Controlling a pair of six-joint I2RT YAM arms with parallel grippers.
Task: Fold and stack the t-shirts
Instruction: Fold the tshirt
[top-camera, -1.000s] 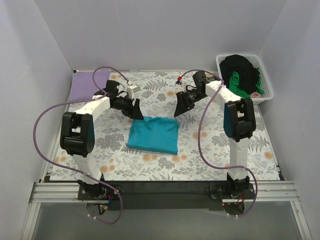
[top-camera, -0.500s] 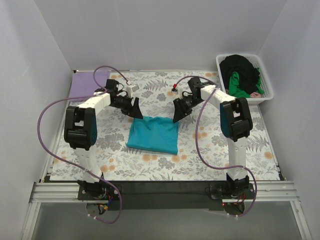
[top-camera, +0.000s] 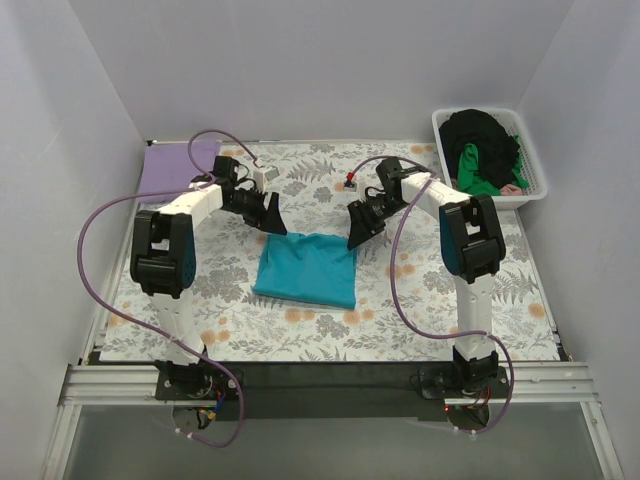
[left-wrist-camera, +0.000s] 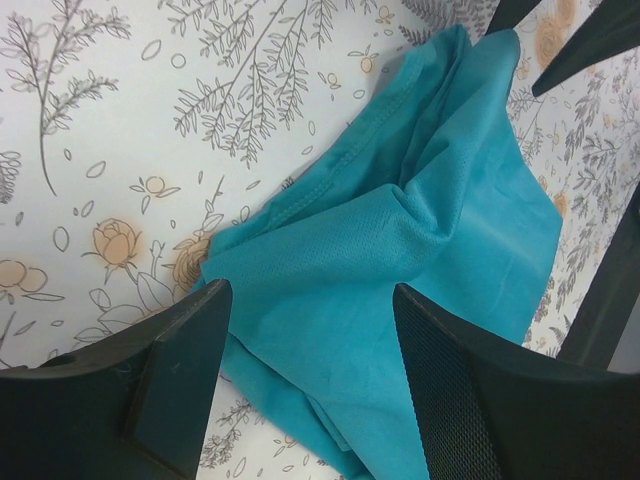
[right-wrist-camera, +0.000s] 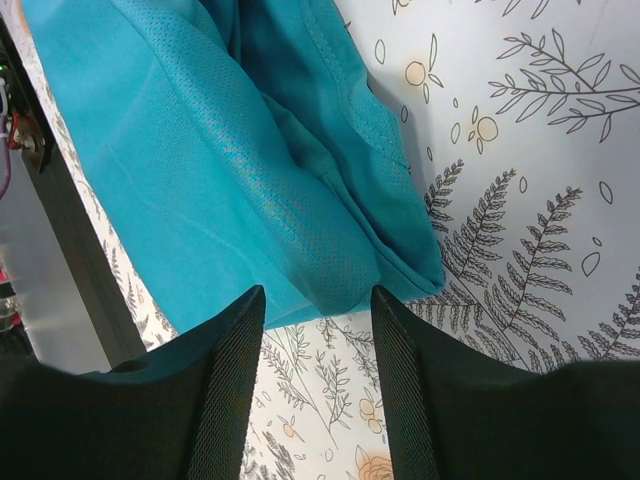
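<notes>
A teal t-shirt (top-camera: 308, 270) lies folded into a rectangle on the floral cloth at the table's middle. My left gripper (top-camera: 272, 217) hangs open just above its far left corner; in the left wrist view the teal cloth (left-wrist-camera: 400, 240) lies between and beyond the fingers, not held. My right gripper (top-camera: 360, 226) hangs open at the far right corner; the right wrist view shows that corner (right-wrist-camera: 300, 200) ahead of the empty fingers. A lavender t-shirt (top-camera: 178, 165) lies flat at the far left. Black and green t-shirts (top-camera: 482, 150) fill the basket.
The white slatted basket (top-camera: 533, 170) stands at the far right corner. The floral table cloth (top-camera: 420, 290) covers the table. White walls close in on the left, back and right. Purple cables loop from both arms.
Both grippers moved slightly inward and down toward the far corners of the teal shirt. The shirt itself has not moved.
</notes>
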